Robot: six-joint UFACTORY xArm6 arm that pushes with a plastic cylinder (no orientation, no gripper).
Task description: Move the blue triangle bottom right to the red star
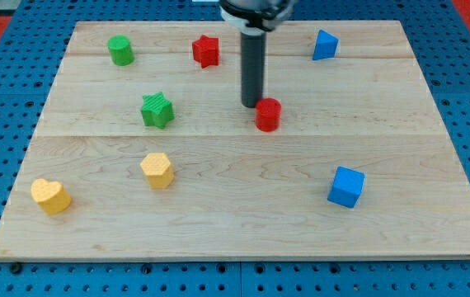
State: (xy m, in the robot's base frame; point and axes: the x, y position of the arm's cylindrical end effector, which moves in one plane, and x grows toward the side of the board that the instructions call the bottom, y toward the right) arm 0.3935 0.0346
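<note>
The blue triangle [325, 44] sits near the view's top right of the wooden board [235, 206]. The red star [206, 50] sits near the view's top, left of centre. My tip [252, 105] is at the board's middle, just left of and touching or nearly touching a red cylinder [268, 114]. The tip is below and right of the red star and well to the lower left of the blue triangle.
A green cylinder [120, 50] is at top left, a green star [157, 110] at mid left. A yellow hexagon [157, 170] and a yellow heart [50, 196] are at lower left. A blue cube [346, 186] is at lower right.
</note>
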